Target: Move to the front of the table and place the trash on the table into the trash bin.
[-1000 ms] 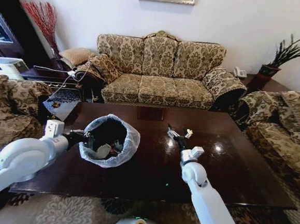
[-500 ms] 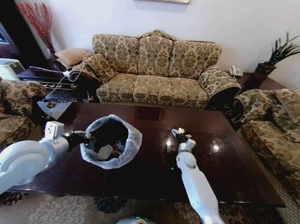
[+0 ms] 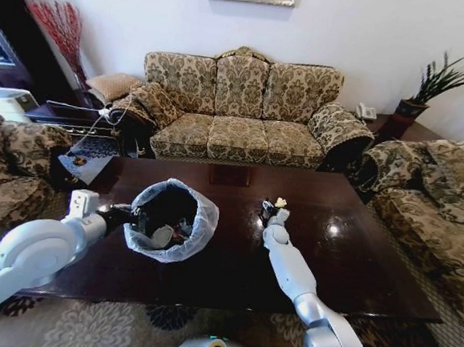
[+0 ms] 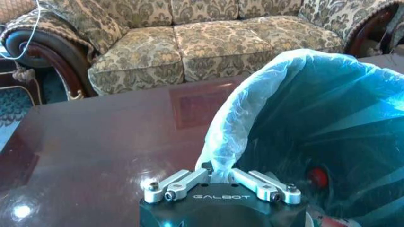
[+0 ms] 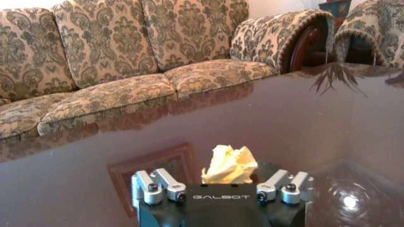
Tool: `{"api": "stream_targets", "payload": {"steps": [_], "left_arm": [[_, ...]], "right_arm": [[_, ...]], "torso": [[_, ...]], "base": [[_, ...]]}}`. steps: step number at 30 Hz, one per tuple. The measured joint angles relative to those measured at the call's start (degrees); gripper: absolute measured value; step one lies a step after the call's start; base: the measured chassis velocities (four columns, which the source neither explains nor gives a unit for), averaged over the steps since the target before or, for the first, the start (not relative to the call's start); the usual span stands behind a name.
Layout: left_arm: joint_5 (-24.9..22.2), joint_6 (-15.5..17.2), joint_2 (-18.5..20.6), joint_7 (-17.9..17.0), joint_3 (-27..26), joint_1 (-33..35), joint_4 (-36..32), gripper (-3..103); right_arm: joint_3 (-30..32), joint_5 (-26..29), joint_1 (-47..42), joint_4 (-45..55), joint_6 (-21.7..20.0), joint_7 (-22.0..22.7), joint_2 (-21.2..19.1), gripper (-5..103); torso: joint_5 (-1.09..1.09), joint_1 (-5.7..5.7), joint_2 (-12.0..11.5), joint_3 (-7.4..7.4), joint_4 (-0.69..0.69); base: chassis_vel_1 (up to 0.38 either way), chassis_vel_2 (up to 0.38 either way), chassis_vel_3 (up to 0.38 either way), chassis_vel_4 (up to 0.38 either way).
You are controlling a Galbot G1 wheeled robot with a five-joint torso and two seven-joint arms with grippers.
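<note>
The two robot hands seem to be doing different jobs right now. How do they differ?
The left hand is pinched shut on the white bag at the rim of the trash bin, while the right hand is closing around a small crumpled paper wad. The left hand is beside the bin at the table's left part; the right hand reaches out over the table's middle. Only the left is closed on something.

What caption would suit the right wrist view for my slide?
Right end effector closing around a crumpled paper wad on the glossy table, patterned sofa behind.
</note>
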Motion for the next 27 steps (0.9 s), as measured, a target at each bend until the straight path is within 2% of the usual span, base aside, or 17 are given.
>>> {"api": "stream_targets", "payload": {"steps": [1,2,4,6,10,11,13,15,16,18,20,21,23,27], "left_arm": [[0.04,-0.02,0.00,0.04,0.00,-0.01,0.11,0],[0.04,-0.02,0.00,0.04,0.00,-0.01,0.11,0],[0.06,-0.04,0.08,0.13,0.07,-0.08,0.22,0],[0.07,-0.05,0.15,0.16,0.12,-0.11,0.24,0],[0.09,-0.08,0.18,0.27,0.17,-0.16,0.26,0],[0.09,-0.08,0.18,0.27,0.17,-0.16,0.26,0],[0.23,-0.09,0.02,0.29,0.17,-0.14,0.26,0],[0.33,-0.09,-0.09,0.29,0.17,-0.09,0.27,0],[0.53,-0.09,-0.33,0.29,0.21,0.03,0.26,0],[0.68,-0.09,-0.50,0.30,0.28,0.09,0.27,0],[0.86,-0.09,-0.64,0.36,0.36,0.14,0.26,0],[0.86,-0.09,-0.64,0.36,0.36,0.14,0.26,0],[0.89,-0.09,-0.51,0.40,0.37,0.13,0.26,0],[0.89,-0.09,-0.23,0.42,0.35,0.09,0.42,0]], "right_arm": [[-0.01,0.16,0.00,-0.23,0.10,-0.21,-0.10,78],[-0.01,0.16,0.00,-0.23,0.10,-0.21,-0.10,78],[-0.04,0.61,0.05,-0.80,0.30,-0.78,-0.27,68],[-0.05,0.77,0.08,-0.83,0.32,-1.04,-0.30,68],[-0.16,1.46,-0.11,-0.54,0.16,-1.36,-0.28,45],[-0.16,1.46,-0.11,-0.54,0.16,-1.36,-0.28,45],[-0.18,1.49,-0.22,-0.36,0.02,-1.42,-0.30,35],[-0.21,1.51,-0.27,-0.24,-0.08,-1.46,-0.34,35],[-0.25,1.55,-0.36,0.00,-0.30,-1.57,-0.46,24],[-0.26,1.61,-0.41,0.13,-0.42,-1.65,-0.50,24],[-0.27,1.67,-0.45,0.28,-0.53,-1.85,-0.58,13],[-0.27,1.67,-0.45,0.28,-0.53,-1.85,-0.58,13],[-0.27,1.70,-0.45,0.40,-0.54,-1.91,-0.62,3],[-0.23,1.83,-0.76,1.39,-0.57,-1.96,-0.72,0]], "torso": [[0.00,0.00,0.00,0.00,0.01],[0.00,0.00,0.00,0.00,0.01],[-0.02,-0.01,0.01,0.00,0.03],[-0.02,-0.01,0.01,0.00,0.03],[0.00,0.00,0.01,0.00,0.02],[0.00,0.00,0.01,0.00,0.02],[0.00,-0.01,0.01,0.00,0.02],[0.00,-0.01,0.01,0.00,0.02],[0.00,-0.01,0.01,0.00,0.03],[-0.02,-0.01,0.01,0.00,0.03],[-0.02,-0.01,0.01,0.00,0.03],[-0.02,-0.01,0.01,0.00,0.03],[-0.01,-0.01,0.01,0.00,0.02],[-0.01,-0.01,0.01,0.00,0.02]], "base": [[0.000,0.000,0.000,0.000],[0.000,0.000,0.000,0.000],[0.000,0.000,0.000,0.000],[0.000,0.000,0.000,0.000],[0.000,0.000,0.000,0.000],[0.000,0.000,0.000,0.000],[0.000,0.000,0.000,0.000],[0.000,0.000,0.000,0.000],[0.000,0.000,0.000,0.000],[0.000,0.000,0.000,0.000],[0.000,0.000,0.000,0.000],[0.000,0.000,0.000,0.000],[0.000,0.000,0.000,0.000],[0.000,0.000,0.000,0.000]]}}
